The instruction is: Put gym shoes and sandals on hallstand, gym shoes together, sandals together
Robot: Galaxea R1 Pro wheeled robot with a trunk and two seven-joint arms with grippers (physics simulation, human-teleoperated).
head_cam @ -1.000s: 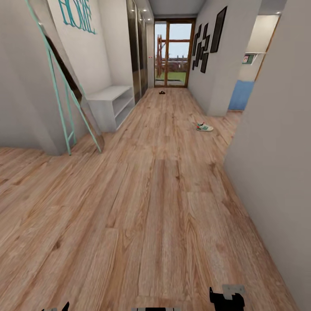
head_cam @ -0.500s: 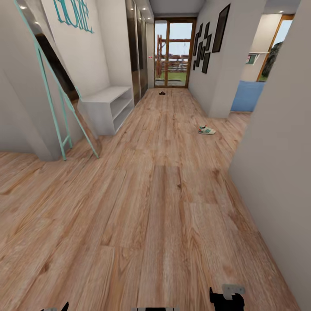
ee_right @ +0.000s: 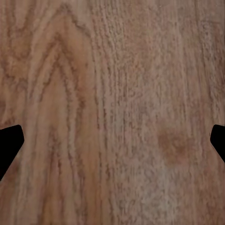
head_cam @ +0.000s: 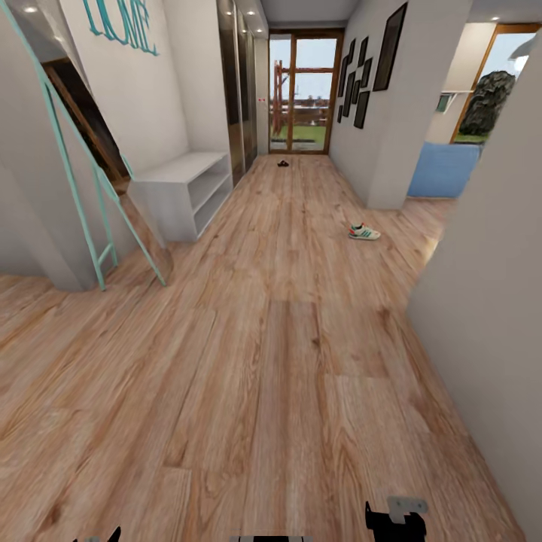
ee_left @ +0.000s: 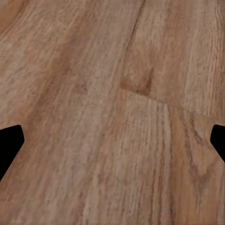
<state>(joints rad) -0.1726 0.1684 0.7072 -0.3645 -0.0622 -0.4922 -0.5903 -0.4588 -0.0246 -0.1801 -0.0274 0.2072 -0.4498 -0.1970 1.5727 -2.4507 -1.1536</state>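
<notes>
Wood-grain corridor floor (head_cam: pixel 286 361) runs past the hallstand (head_cam: pixel 181 192); both grippers spread, empty.

The corridor is lit evenly & brightly; daylight is admitted through the glass door (head_cam: pixel 299 92) at the far end, w/ small ceiling spotlights (head_cam: pixel 251 14) seen as glare dots. Only soft, faint shadows are cast on the plank floor (head_cam: pixel 286 361). Wide-angle stretch is noted at head-view edges; wrist-view wood grain is rendered slightly soft.
</notes>
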